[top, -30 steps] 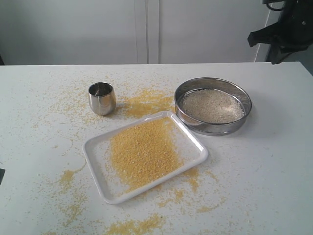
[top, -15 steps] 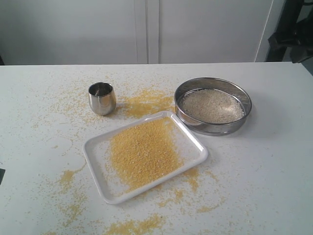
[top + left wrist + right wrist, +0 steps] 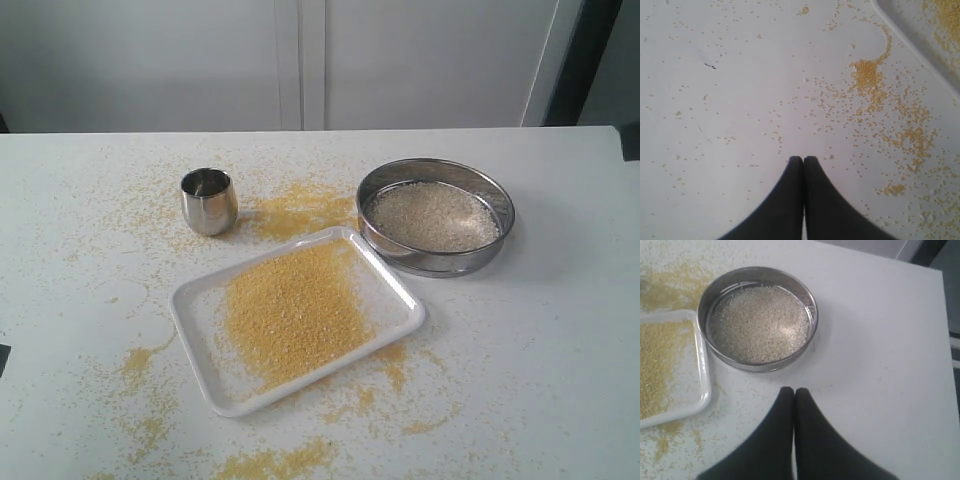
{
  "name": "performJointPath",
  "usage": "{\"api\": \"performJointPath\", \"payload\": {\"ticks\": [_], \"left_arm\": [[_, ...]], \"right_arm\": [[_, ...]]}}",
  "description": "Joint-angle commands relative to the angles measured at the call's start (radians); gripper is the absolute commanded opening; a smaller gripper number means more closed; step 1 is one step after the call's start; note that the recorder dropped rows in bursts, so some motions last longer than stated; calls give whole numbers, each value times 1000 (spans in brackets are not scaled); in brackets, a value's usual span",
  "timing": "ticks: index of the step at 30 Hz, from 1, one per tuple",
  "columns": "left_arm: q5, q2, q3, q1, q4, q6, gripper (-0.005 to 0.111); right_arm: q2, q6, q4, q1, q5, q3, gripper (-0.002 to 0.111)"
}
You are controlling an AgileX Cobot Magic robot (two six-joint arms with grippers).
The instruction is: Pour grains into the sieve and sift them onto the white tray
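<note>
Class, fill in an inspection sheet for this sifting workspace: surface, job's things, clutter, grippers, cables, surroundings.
Surface: white table, strewn with spilled yellow meal.
Job's things: sieve upright beside the tray, holding pale grains; the tray carries a heap of yellow meal.
Clutter: steel cup upright, apart from the tray.
Grippers: left gripper and right gripper both shut, holding nothing, above the table.
Cables: nothing seen.
Surroundings: pale wall behind the table.

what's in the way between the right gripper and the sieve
Nothing visible. Only open air separates the shut right gripper from the sieve, which sits well away from its fingertips.
</note>
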Motion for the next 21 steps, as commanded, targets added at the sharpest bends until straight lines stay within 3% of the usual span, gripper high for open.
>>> {"api": "performJointPath", "payload": {"ticks": [1, 21], "left_arm": [[11, -3, -10, -1, -3, -5, 0], [11, -3, -10, -1, -3, -5, 0]], "right_arm": [[-92, 2, 6, -1, -51, 82, 0], [-372, -49, 8, 60, -135, 303, 0]]}}
